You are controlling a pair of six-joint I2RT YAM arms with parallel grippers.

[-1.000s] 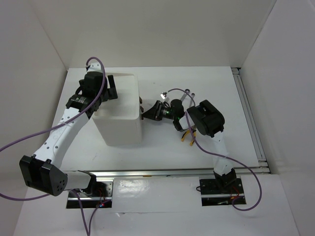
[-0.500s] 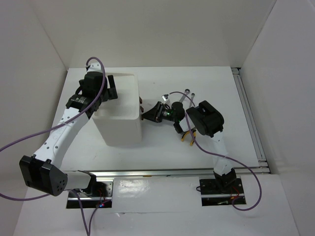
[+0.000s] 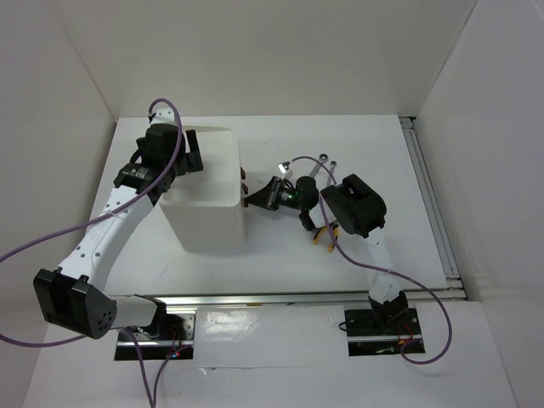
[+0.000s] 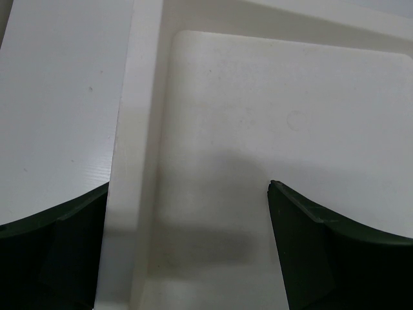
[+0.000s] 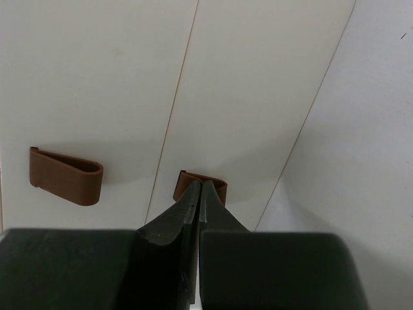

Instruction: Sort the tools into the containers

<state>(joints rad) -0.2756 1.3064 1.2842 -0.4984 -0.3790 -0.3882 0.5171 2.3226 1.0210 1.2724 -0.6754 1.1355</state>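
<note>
Box: the white box (image 3: 204,212) stood on the table (image 3: 280,263) left of its middle, well in from the near edge. Its drawer fronts faced right, toward the tools, so the right arm could get at them.

Right gripper: the right gripper (image 3: 252,198) was level against that drawer face, its fingers pressed together. In the wrist view the tips met right at one brown knob (image 5: 218,187). I cannot tell whether they pinched its thin lip or only touched it.

Likely reason: the drawer front (image 5: 258,97) looked flush and shut, so a hold on the knob would serve to pull it out before any tool goes in.

Other knob: a second knob (image 5: 64,184) sat apart on the neighbouring drawer front, untouched.

Left gripper: the left gripper (image 3: 189,153) straddled the box's left wall near its rear left corner, jaws wide apart and holding nothing. The wrist view looked down into the bare top tray (image 4: 258,97). It seemed placed there to wait, or perhaps to steady the box against a pull.

Tools: two wrenches (image 3: 321,161) lay on the table right of the box, toward the rear. The pliers (image 3: 321,236) lay nearer, mostly hidden under the right arm. No other tools showed.

Progress: nothing was sorted yet, as far as could be seen.
</note>
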